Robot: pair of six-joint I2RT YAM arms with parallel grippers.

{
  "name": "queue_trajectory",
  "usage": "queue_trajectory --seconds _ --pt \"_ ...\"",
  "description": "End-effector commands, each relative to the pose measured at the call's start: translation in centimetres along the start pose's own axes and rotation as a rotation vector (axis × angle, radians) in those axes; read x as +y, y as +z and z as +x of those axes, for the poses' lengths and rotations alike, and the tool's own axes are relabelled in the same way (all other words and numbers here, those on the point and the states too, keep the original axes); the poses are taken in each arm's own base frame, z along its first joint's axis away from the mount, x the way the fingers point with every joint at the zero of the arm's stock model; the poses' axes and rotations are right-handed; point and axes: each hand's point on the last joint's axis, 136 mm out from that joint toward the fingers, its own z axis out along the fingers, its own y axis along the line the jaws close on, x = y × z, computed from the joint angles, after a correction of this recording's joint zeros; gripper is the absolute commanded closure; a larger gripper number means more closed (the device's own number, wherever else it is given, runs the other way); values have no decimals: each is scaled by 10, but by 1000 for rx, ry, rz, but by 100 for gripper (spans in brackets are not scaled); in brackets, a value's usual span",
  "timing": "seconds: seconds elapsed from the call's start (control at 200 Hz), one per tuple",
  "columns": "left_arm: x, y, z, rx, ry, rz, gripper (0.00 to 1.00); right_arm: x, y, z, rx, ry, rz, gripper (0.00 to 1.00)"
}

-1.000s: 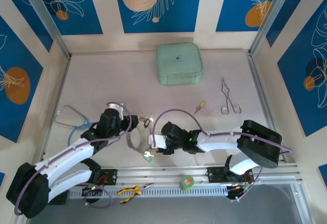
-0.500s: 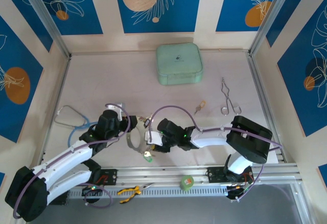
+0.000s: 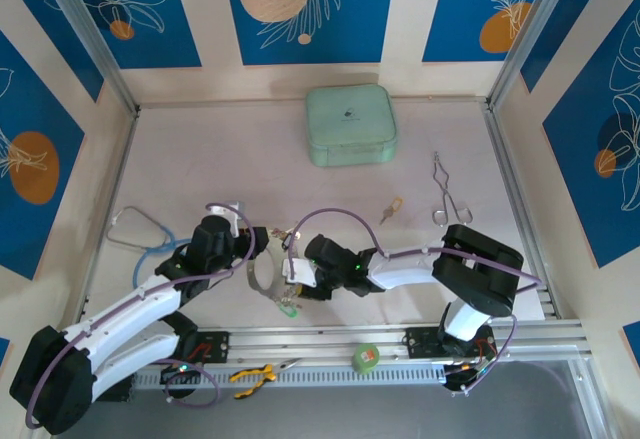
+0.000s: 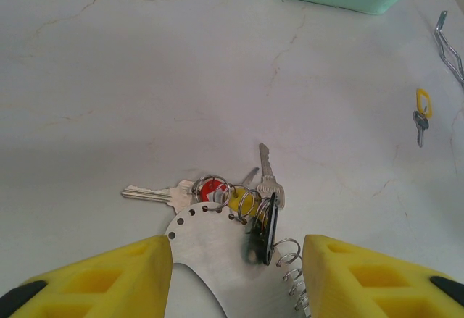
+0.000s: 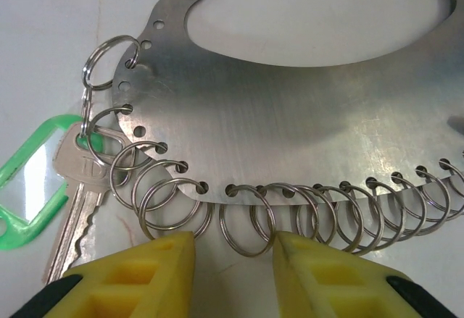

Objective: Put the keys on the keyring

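Observation:
The keyring (image 3: 262, 277) is a flat silvery plate (image 5: 290, 108) with an oval hole and several split rings along its edge. My left gripper (image 4: 238, 260) is part open above the plate (image 4: 210, 253), whose far end carries keys (image 4: 264, 177) with red and yellow heads and a black fob (image 4: 262, 225). My right gripper (image 5: 233, 260) stands open at the plate's near edge, its fingers on either side of one bare split ring (image 5: 246, 231). A green-tagged key (image 5: 76, 195) hangs on an end ring (image 3: 290, 307). A loose yellow-tagged key (image 3: 392, 209) lies apart on the table (image 4: 421, 115).
A mint case (image 3: 350, 125) sits at the back. Steel forceps (image 3: 448, 194) lie to the right, and a stethoscope (image 3: 140, 229) to the left. Yellow-handled pliers (image 3: 255, 374) and a green tape roll (image 3: 367, 357) rest on the front rail.
My right arm has swung left, bringing its gripper closer along the keyring's near edge. The green-tagged key shifted slightly. My left arm has hardly moved.

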Motion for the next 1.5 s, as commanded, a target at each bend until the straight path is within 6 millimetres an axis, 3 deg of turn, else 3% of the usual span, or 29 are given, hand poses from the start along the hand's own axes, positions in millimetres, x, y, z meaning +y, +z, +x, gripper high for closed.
queue_trajectory --seconds 0.0,0.125,0.535,0.625,0.895,1.04,1.17,1.31,1.496 --pt "4 -1 5 8 16 -18 49 0 3 -6 -1 10 -2 67" --pt "4 -1 5 8 19 -18 49 0 4 -8 -10 17 -4 71" --pt "5 -3 5 7 28 -23 49 -2 -5 -17 -69 42 -16 100" --pt "3 -5 2 -2 60 -15 49 -3 -11 -20 -99 52 -21 100" --pt "-35 -19 -31 -120 291 129 54 -8 -30 -25 -200 16 -36 100" --pt "-64 -31 -35 -127 585 245 62 -10 -43 -28 -244 -35 -54 100" --pt "-76 -37 -12 -43 842 355 68 -12 -49 -28 -259 -96 -44 100" --pt "-83 -46 38 99 1038 560 70 -15 -51 -30 -276 -116 -25 100" --pt "-87 -47 56 104 1116 633 70 -16 -56 -31 -295 -129 -11 100"
